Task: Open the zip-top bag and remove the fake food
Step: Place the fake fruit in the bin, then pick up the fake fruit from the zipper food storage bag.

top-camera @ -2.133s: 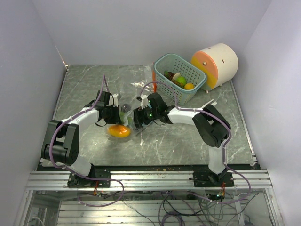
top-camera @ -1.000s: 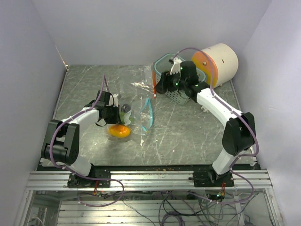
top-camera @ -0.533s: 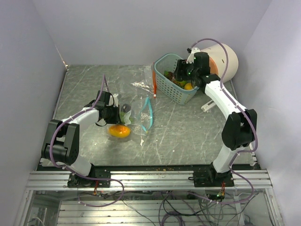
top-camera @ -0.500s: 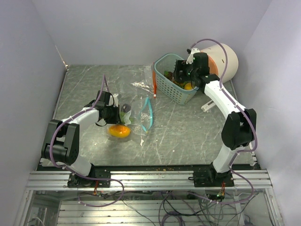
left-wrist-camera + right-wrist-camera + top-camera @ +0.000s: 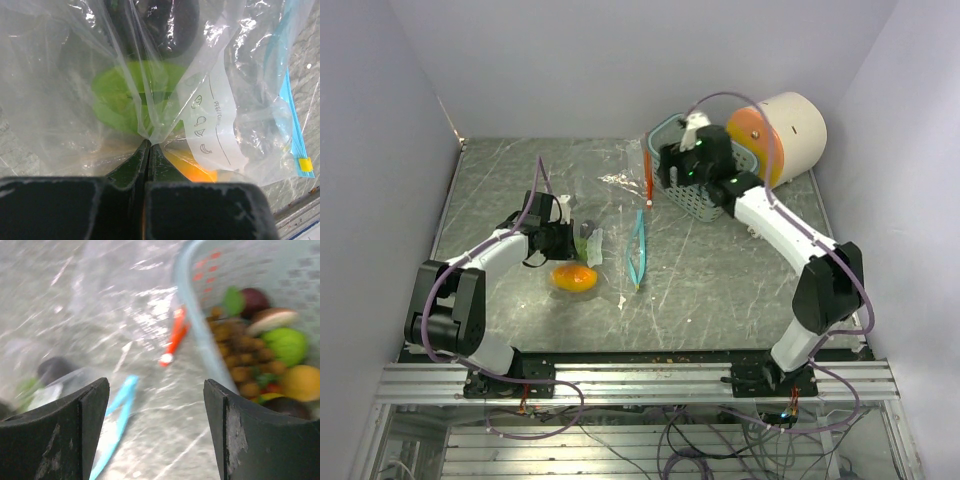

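the job reads as partly done. the clear plastic zip-top bag [image 5: 610, 245] lies on the grey marbled table [image 5: 720, 290] left of centre. its blue zip strip [image 5: 638, 252] looks parted into a narrow loop, so i judge the mouth to be open. several small plastic toy foods [image 5: 280, 347] sit in the teal plastic mesh basket [image 5: 712, 207] at the far right. the blurred right wrist view shows a round green one, a yellow-orange one, a brown-capped one, a dark maroon one and a cluster of brown beads.

what is left is inside the bag. through the film, the left wrist view shows a flat green toy piece [image 5: 132, 100], an orange toy piece [image 5: 192, 169] nearer the camera and a dark rounded piece [image 5: 172, 25] beyond the green one. all three are enclosed in plastic and need lifting out.

the left gripper [image 5: 148, 146] has its fingers pressed together on a pinched fold of the film, on the side of the bag away from the zip. the right gripper [image 5: 156, 390] is spread wide with nothing between its fingers. it hangs over the left rim of the basket, well apart from the bag.

the bag is thin, glossy and heavily crinkled. it has a white printed patch, and a small yellow slider tab [image 5: 305, 164] sits at one end of the blue strip. an orange-red strip [image 5: 647, 172] lies on the table just left of the basket. the big cream cylinder with an orange face [image 5: 785, 128] stands to the basket's right, and it is not part of the food.
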Action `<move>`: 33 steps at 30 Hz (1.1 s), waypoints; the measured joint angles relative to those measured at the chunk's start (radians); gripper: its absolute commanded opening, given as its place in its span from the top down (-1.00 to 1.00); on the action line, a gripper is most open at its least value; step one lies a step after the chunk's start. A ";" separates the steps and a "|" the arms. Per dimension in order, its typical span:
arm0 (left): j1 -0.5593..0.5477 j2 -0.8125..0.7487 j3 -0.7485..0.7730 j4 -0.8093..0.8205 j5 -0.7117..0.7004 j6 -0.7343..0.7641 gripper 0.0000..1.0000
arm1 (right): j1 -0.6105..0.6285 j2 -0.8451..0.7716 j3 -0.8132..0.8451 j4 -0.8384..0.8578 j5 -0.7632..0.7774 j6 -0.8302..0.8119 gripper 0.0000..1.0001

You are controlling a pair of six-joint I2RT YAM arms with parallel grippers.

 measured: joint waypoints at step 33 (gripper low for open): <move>0.000 -0.015 0.000 0.006 -0.001 0.000 0.86 | 0.240 0.206 -0.389 0.243 -0.145 0.232 0.89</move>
